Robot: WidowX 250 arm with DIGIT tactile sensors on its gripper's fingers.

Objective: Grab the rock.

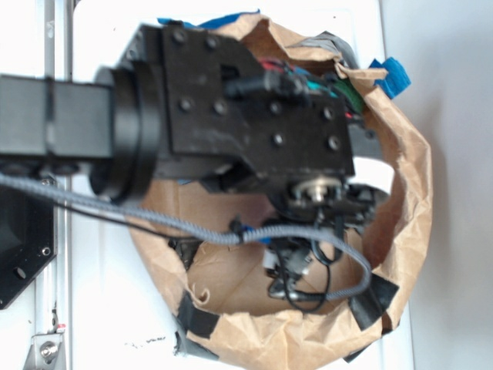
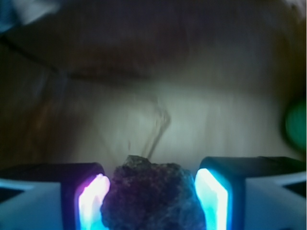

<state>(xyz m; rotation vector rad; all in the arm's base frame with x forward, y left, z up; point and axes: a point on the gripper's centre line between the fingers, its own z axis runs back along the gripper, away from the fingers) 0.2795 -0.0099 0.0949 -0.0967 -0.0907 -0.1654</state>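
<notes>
On my wrist view, the dark brown, rough, jagged-edged rock [image 2: 152, 199] sits right between the two lit pads of the claw [image 2: 152, 201], low in the frame, held above the crumpled brown paper floor [image 2: 192, 120] of the paper-walled nest. The claw is partly open: the left pad [image 2: 93, 203] looks to be touching or all but touching the rock's flank, and so does the right pad [image 2: 211, 199] on the other side, so I judge it is clamped on the rock.

From the exterior view I cannot see the rock at all; the black arm and wrist block [image 1: 246, 116] hang over the crumpled brown paper ring [image 1: 408, 193] taped to the white desk [image 1: 447, 77], hiding what lies inside.

I expect the rock to be stiff and dense for its size, not fragile, and its gritty surface should give the pads good friction. The trouble is its shape: the faces are uneven, so the pads may meet points rather than flats, and it could twist in their grip. I hold it across its widest middle, low enough that the bulk stays inside the pads.

A smooth green ball [image 2: 296, 125] sits near the right edge, well apart from the rock.
</notes>
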